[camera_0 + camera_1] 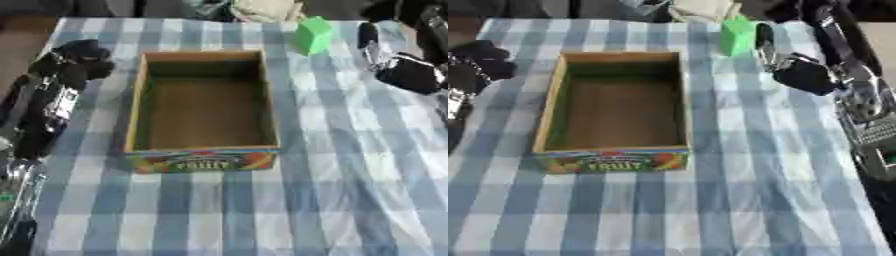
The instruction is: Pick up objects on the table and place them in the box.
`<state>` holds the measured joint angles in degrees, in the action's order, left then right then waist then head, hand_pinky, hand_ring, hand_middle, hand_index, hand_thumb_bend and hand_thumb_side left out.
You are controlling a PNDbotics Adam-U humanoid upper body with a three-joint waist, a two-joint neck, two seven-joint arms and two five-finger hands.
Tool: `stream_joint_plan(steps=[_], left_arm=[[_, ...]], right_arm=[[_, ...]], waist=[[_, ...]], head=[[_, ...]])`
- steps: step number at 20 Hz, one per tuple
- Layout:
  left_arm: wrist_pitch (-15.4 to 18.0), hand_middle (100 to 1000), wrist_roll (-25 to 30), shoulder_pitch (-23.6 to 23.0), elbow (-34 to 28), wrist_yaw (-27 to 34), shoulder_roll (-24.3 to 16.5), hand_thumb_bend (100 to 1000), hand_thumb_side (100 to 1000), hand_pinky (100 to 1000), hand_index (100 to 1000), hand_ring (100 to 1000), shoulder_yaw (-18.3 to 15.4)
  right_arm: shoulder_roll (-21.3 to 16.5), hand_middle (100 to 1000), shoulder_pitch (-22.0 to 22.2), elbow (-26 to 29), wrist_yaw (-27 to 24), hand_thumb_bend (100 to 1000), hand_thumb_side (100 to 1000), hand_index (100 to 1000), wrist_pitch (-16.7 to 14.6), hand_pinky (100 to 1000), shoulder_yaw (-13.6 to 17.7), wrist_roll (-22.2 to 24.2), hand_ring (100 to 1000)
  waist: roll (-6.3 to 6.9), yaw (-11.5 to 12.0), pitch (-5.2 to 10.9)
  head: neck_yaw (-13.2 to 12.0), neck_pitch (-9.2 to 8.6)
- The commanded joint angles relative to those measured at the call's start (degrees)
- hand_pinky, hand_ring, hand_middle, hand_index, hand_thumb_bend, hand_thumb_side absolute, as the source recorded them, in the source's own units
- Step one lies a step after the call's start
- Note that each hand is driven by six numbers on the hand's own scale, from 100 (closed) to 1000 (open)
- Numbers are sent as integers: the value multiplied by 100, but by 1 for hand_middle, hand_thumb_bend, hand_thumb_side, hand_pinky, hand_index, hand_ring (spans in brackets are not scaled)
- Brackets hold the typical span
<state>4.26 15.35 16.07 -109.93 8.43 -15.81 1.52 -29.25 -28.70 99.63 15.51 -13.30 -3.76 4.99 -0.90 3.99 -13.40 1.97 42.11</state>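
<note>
The desk (350, 200), covered in a blue and white checked cloth, filled nearly the whole view, and on it, a little left of the middle, stood the box (203, 161), an open cardboard tray with a bright fruit print on its near wall and nothing inside. The left hand (80, 59) hung over the desk's left edge, just beside the box's far left corner, its dark fingers curled in on themselves and grasping nothing. The right hand (802, 74) reached in from the upper right, and whether its fingers were released or clenched I could not tell; a dark finger (764, 35) stretched up close beside the one object to be seen. That was a small green block (735, 35), standing on the desk near its far edge, beyond the box's far right corner and apart from it. It looked light, stiff and flat-sided, probably not fragile, so a pinch across two opposite faces would likely serve best.
</note>
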Motion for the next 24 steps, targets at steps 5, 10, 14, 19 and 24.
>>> stream_joint_plan(steps=[5, 10, 14, 19, 24], left_arm=[[-122, 726, 307, -101, -42, 70, -145, 100, 683, 815, 855, 753, 10], [-154, 721, 515, -106, -1, 38, -160, 100, 697, 813, 855, 750, 129], [-166, 719, 690, -57, -15, 54, -165, 100, 700, 811, 855, 748, 255], [-212, 714, 896, 38, -45, 133, -134, 100, 699, 808, 854, 744, 403], [-275, 710, 1045, 178, -77, 227, -111, 100, 694, 806, 853, 741, 512]], right_arm=[[-1028, 893, -135, -249, -4, 100, 258, 1000, -539, 792, -209, 548, 832], [-1774, 919, -281, -775, -326, 100, 393, 1000, -958, 822, -99, 1007, 862], [-2369, 944, -529, -1356, -425, 100, 546, 1000, -950, 862, 5, 1373, 903], [-2702, 954, -990, -2155, -418, 100, 642, 1000, -676, 886, 286, 1865, 936], [-2505, 953, -1478, -2930, 11, 100, 730, 1000, -272, 890, 640, 2337, 944]], waist=[[-70, 48, 161], [-141, 133, 169], [-196, 266, 148], [-305, 481, 130], [-479, 736, 115]], head=[[85, 57], [269, 55], [524, 14], [895, -109], [1254, -239]])
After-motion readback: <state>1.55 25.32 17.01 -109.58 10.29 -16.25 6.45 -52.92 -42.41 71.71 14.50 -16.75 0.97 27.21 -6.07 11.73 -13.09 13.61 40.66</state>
